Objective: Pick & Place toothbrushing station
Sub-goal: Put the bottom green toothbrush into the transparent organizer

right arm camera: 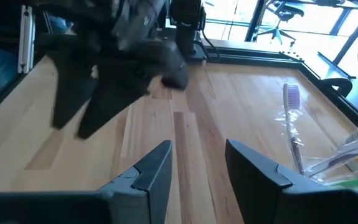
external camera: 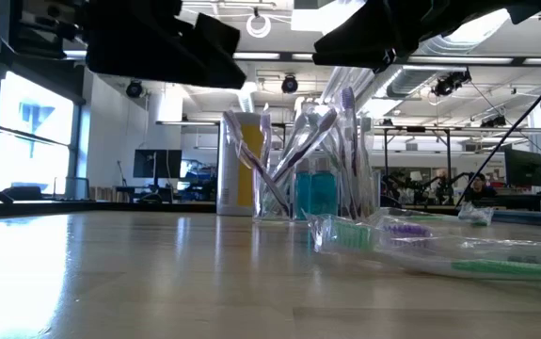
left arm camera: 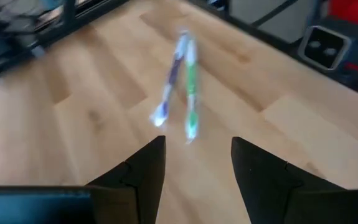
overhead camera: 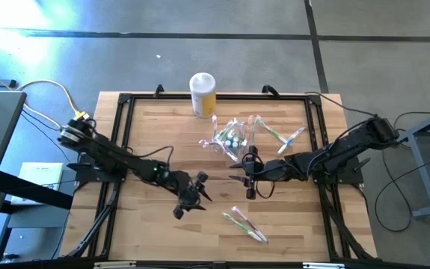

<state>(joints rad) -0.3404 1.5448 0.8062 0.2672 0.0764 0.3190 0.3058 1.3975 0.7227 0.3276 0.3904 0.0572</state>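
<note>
the toothbrushing station [overhead camera: 233, 139], a small clear plastic holder crowded with toothbrushes and a blue-capped item, stands upright toward the far middle of the wooden table [overhead camera: 147, 127], just beside the yellow canister [overhead camera: 203, 94] with its white lid. the right gripper [overhead camera: 250, 173] hovers near the holder on its near side, fingers parted and grasping nothing, pointing across the table toward the left arm. the left gripper [overhead camera: 188, 196] hangs over bare boards nearer the front, also partly open and empty, looking toward a wrapped pair of toothbrushes [overhead camera: 246, 223] lying flat close to the front edge. more wrapped brushes [overhead camera: 286, 140] lie beside the holder on the right arm's side. the holder looks light, stiff and thin-walled, likely slick under the pads and top-heavy with the brushes leaning out of it, so a hard squeeze could crack or flex it and a high grip could tip it. the safer hold appears to be low across two opposite flat walls, below the brush handles, with a gentle closing and a level lift.
</note>
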